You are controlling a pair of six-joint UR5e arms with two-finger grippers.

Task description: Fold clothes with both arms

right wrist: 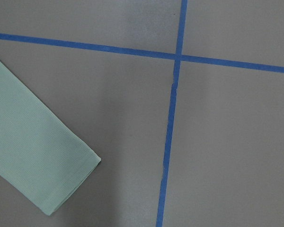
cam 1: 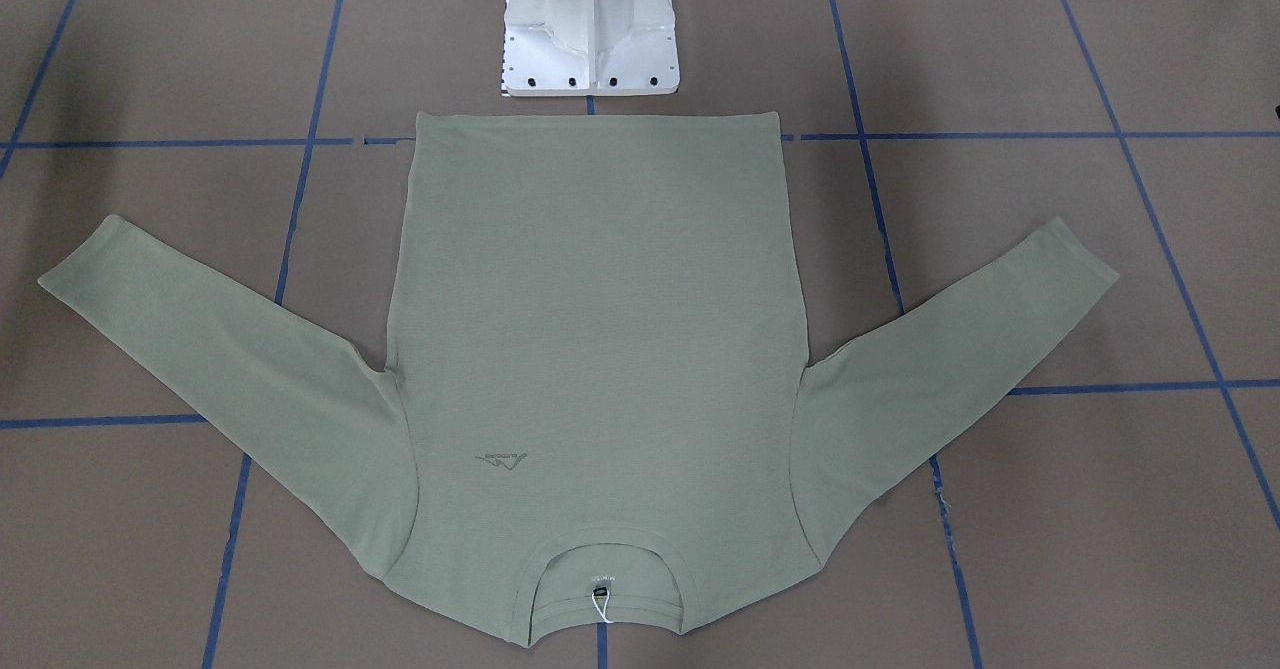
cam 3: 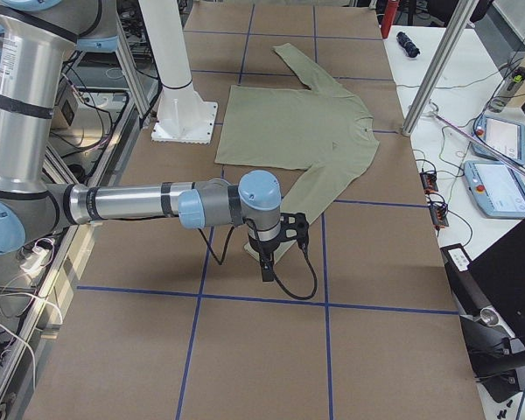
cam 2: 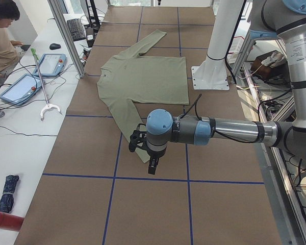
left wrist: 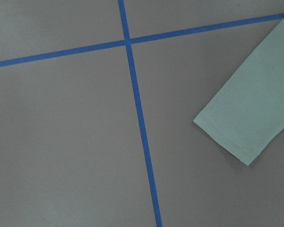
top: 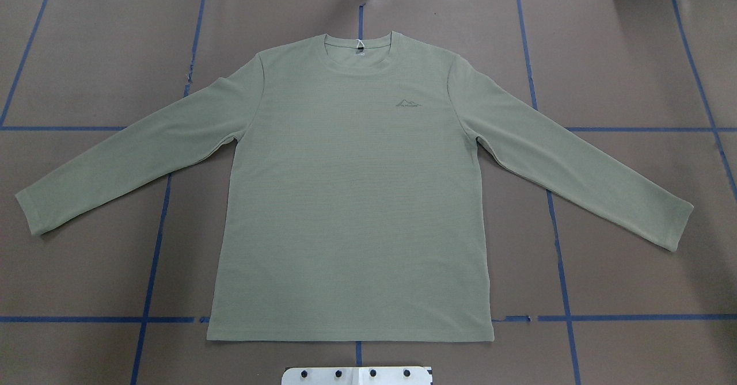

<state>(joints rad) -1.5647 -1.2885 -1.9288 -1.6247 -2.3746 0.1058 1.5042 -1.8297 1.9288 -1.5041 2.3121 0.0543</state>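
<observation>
1. The shirt (top: 351,201) lay flat and face up on the desk (top: 633,57). Its hem was just beside the pedestal (cam 1: 590,39) and its collar (top: 360,51) was on the side farthest from the pedestal.
2. The left sleeve (top: 126,149) ran out to the pedestal's left and the right sleeve (top: 576,160) to its right. Both were straight and slanted back from the shoulders toward the pedestal's edge of the desk.
3. The chest logo (top: 409,103) sat a little right of the pedestal's line, and a white loop (cam 1: 600,601) hung inside the collar.
4. My left arm (cam 2: 234,130) reached out level, well to the pedestal's left. My left jaws pointed down above the desk near the left cuff (left wrist: 241,123). I could not tell how wide they stood, as only the desk-end view showed them.
5. That cuff lay flat beside a crossing of blue tape (left wrist: 137,118).
6. My right arm (cam 3: 131,203) reached out level, well to the pedestal's right. My right jaws pointed down near the right cuff (right wrist: 38,156), and I could not tell their width either.
7. A person (cam 2: 2,35) sat at a white side table (cam 2: 20,127) beyond the collar edge, across from the pedestal.
</observation>
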